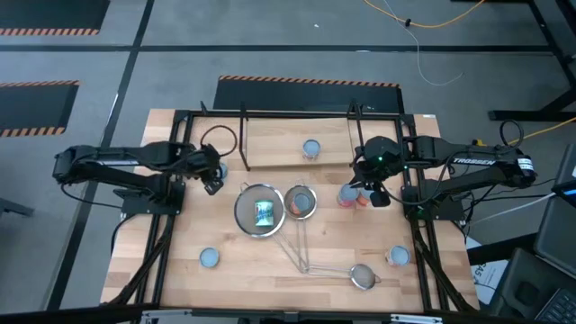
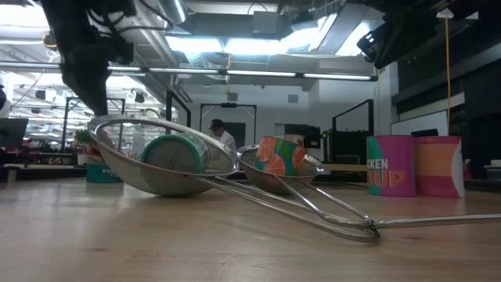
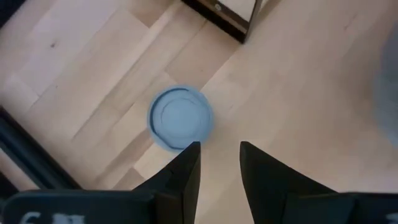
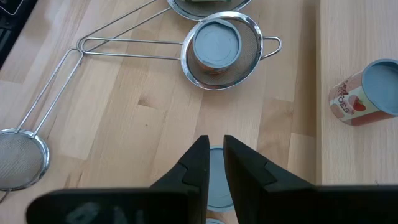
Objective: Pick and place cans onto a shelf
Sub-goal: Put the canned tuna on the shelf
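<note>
While left gripper [image 3: 219, 155] gapes beside can [image 3: 180, 117], strainers [image 1: 261, 212] crowd centre; right gripper [image 4: 215, 152] jaws slightly open.

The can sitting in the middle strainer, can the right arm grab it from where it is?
Probably yes. That can stands upright in the strainer with its top uncovered, and bare table lies between it and the right tool. The strainer's sloped sides might crowd the fingers a little.

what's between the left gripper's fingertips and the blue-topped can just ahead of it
Nothing: in the left wrist view only bare wooden table separates the left gripper from the can.
</note>
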`<state>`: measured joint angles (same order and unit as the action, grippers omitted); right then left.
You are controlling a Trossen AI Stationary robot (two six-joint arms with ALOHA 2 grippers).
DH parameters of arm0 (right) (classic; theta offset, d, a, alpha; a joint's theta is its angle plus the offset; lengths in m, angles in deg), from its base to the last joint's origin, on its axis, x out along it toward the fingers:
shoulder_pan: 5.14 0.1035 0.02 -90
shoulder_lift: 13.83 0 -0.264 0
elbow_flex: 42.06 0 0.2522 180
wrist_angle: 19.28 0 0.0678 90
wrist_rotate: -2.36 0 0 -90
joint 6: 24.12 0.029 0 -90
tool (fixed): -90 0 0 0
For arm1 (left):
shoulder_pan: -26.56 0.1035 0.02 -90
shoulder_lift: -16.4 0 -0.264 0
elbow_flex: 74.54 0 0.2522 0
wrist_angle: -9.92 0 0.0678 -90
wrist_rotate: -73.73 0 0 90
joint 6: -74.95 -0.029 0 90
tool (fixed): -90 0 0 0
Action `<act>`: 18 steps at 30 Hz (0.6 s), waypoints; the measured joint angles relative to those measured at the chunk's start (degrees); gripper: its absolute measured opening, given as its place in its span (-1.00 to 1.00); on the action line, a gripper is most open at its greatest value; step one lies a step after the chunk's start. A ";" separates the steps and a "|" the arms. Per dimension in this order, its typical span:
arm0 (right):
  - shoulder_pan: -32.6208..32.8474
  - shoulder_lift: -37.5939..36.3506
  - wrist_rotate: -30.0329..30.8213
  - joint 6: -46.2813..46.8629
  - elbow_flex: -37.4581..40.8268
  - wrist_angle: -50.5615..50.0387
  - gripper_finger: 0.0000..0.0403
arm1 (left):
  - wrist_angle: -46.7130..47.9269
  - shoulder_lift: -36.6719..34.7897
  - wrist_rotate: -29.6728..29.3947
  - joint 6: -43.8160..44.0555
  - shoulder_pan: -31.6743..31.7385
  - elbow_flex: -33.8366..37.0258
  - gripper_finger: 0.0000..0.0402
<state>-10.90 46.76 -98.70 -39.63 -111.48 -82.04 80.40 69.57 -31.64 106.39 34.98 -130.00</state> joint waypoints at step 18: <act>0.00 0.00 -0.05 0.00 0.00 -0.04 -0.74 | -13.18 12.37 -0.28 -0.05 1.12 6.39 -0.47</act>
<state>-10.90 46.77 -98.75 -39.63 -111.48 -82.07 67.22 81.93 -31.92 106.35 36.10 -123.61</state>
